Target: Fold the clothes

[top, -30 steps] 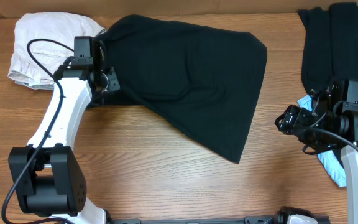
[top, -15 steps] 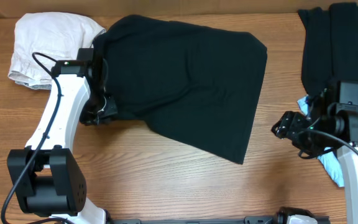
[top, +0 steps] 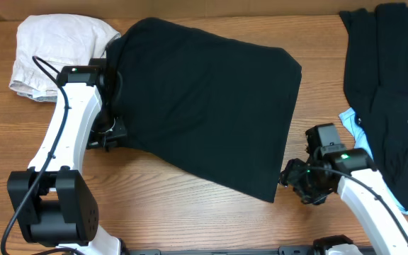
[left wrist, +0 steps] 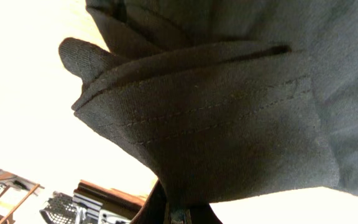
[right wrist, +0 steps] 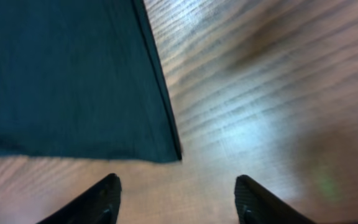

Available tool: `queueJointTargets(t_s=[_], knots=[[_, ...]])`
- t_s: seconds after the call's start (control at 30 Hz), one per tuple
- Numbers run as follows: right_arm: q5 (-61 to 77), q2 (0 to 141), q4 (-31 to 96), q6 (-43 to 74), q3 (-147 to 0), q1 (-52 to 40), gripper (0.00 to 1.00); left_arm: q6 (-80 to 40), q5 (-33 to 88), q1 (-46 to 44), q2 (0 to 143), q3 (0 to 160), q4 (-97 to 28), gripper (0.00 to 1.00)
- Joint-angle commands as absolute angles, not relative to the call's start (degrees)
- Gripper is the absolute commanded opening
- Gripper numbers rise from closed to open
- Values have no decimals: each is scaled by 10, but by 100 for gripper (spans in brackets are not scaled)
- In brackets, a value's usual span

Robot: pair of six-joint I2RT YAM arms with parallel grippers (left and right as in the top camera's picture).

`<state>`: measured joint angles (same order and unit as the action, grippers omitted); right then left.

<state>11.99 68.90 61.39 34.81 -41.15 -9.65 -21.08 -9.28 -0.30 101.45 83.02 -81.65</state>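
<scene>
My left end effector [top: 110,134] pinches the left edge of the black cloth [top: 204,99], which is spread across the middle of the surface [top: 190,212]. My right end effector [right wrist: 176,202] hangs partly open beside the cloth's near corner. I should go low, grab that corner well, then lift both sides together.

Overhead: bright, even light from above; sharp throughout; the black garment [top: 204,106] swallowed most fold detail.
Left wrist: background was blown out white behind the dark cloth; stitching was crisp.
Right wrist: blurred all over; a pale glare patch lay on the table [right wrist: 253,124].
</scene>
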Motion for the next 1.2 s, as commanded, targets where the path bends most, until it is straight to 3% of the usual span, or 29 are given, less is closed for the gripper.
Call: queueJointTargets(t_s=[0.0, 0.43, 0.63, 0.8, 0.87, 0.97, 1.17], knots=[[116, 684, 573, 387, -375, -119, 58, -228, -113, -3, 1019, 842, -807, 4], [84, 733, 492, 468, -330, -256, 55, -232, -109, -3, 1019, 842, -797, 4], [89, 800, 464, 495, -330, -267, 54, -232, -109, -3, 1019, 842, -792, 4], [91, 824, 456, 509, -330, -267, 34, -232, -109, -3, 1019, 842, -787, 4], [91, 824, 452, 511, -330, -267, 18, -232, -110, -3, 1019, 842, -786, 4], [90, 823, 455, 511, -340, -265, 4, -232, -115, -3, 1019, 842, -783, 4], [45, 771, 583, 505, -436, -225, 4, -232, -125, -3, 1019, 842, -806, 4]])
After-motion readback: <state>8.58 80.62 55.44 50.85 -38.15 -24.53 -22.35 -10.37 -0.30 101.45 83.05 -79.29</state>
